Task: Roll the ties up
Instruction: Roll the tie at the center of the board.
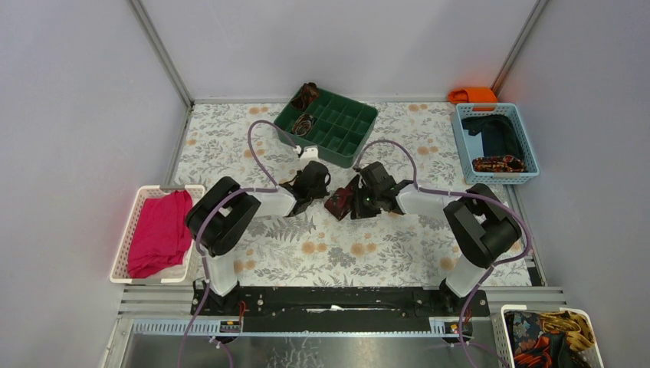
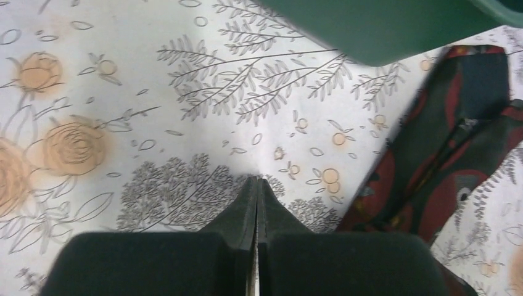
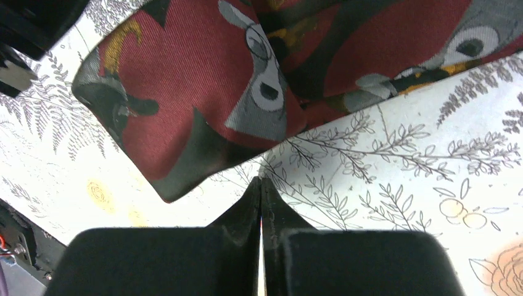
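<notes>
Closed right fingers (image 3: 250, 206) lie near a tie (image 3: 203, 92), its upper part cropped.

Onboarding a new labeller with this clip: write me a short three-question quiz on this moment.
1. True or false: the left claw is shut on the tie.
2. How many compartments of the green tray hold rolled ties?
3. The pink cloth lies in: A) the white basket, B) the blue basket, C) the green tray.
Key: 1. False, it is shut but empty. 2. Two. 3. A.
</notes>
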Robot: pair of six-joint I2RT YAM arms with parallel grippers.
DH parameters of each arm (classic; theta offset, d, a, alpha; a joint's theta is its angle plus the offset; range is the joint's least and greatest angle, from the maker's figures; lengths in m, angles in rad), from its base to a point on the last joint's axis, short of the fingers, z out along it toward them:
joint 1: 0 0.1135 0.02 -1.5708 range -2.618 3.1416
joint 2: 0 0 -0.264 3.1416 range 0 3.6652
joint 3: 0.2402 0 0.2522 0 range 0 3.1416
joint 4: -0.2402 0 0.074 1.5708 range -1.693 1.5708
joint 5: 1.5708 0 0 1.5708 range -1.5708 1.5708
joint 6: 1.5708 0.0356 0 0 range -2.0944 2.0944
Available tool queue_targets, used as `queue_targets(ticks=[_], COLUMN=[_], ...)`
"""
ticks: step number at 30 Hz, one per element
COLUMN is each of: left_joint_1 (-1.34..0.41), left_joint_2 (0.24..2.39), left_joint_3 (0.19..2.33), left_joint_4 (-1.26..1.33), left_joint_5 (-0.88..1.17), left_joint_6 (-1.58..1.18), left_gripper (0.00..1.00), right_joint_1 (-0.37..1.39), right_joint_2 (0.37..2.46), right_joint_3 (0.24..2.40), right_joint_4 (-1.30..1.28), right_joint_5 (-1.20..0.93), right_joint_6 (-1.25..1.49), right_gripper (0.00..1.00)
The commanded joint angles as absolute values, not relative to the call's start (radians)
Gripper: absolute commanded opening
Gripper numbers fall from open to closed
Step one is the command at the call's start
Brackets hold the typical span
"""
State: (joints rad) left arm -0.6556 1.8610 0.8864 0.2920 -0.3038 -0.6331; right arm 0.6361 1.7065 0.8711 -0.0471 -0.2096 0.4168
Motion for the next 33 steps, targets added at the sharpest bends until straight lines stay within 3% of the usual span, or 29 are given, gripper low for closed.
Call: queue_targets(ticks=[1, 10, 19, 25, 33], left_joint_1=[-0.653, -0.672, -0.766, -0.788, -0.759], left_joint_2=[1.849, 1.867, 1.864, 1.853, 1.936], left_joint_3=[0.895, 0.898, 0.866, 0.842, 0.956], left_joint_4=[0.088, 0.076, 0.087, 0.053, -0.111], left_joint_5=[-0.398, -0.177, -0.101, -0.135, -0.339], left_joint_6=[-0.587, -0.568, -0.569, -0.566, -0.574], left_gripper=[0.0, 0.0, 0.0, 0.0, 0.0], right_joint_1=[0.644, 0.647, 0.654, 0.666, 0.672], right_joint_2=[1.657, 1.69, 1.732, 1.735, 1.667], right_joint_3=[0.828, 0.825, 0.878, 0.905, 0.874], right_joint_4=[-0.053, -0.043, -0.031, -0.039, -0.097], right_joint_5=[-0.165, -0.168, -0.207, -0.21, -0.109], right_joint_6=[0.418, 0.416, 0.426, 0.431, 0.429], right_gripper=[0.0, 0.0, 0.0, 0.0, 0.0])
